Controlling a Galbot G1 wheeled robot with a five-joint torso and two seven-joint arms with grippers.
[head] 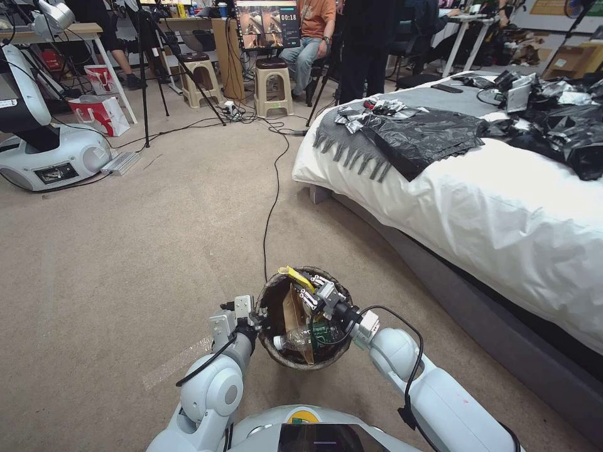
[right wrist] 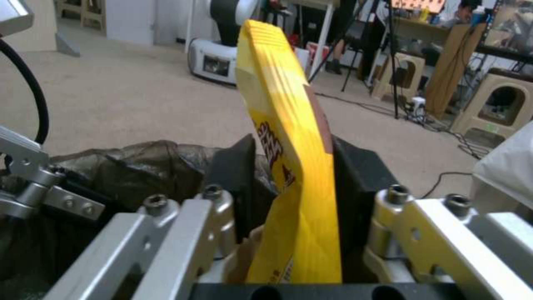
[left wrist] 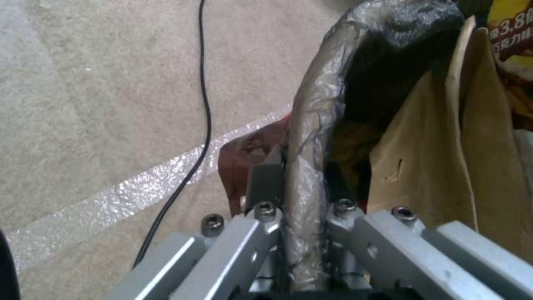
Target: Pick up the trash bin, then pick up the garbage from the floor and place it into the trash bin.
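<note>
Both arms reach forward from the robot's chest in the head view, meeting at the trash bin (head: 306,363), which hangs above the carpeted floor (head: 157,251) just off the near corner of the bed (head: 502,213). At the bin's left rim sits the left gripper (head: 259,319), apparently carrying it so the opening stays up and within the other arm's reach. Over the opening's far right side, the right gripper (head: 309,290) is letting go of a yellow snack wrapper (head: 296,276), placed, I judge, so the wrapper will fall inside. Already in the bin are a tan paper bag (head: 292,312), standing on edge, and a small clear bottle (head: 300,339) lying toward the near side. Black plastic bags (head: 427,135) lie on the bed, well apart from the work. From the left wrist view, the fingers (left wrist: 265,183) are closed tight on the bin's rim, one outside and one inside, with the dark liner (left wrist: 311,125) pinched between them and the paper bag just beside. From the right wrist view, the dark fingers (right wrist: 236,166) are opening around the wrapper, which stands upright between them above the liner's edge, now being released.
</note>
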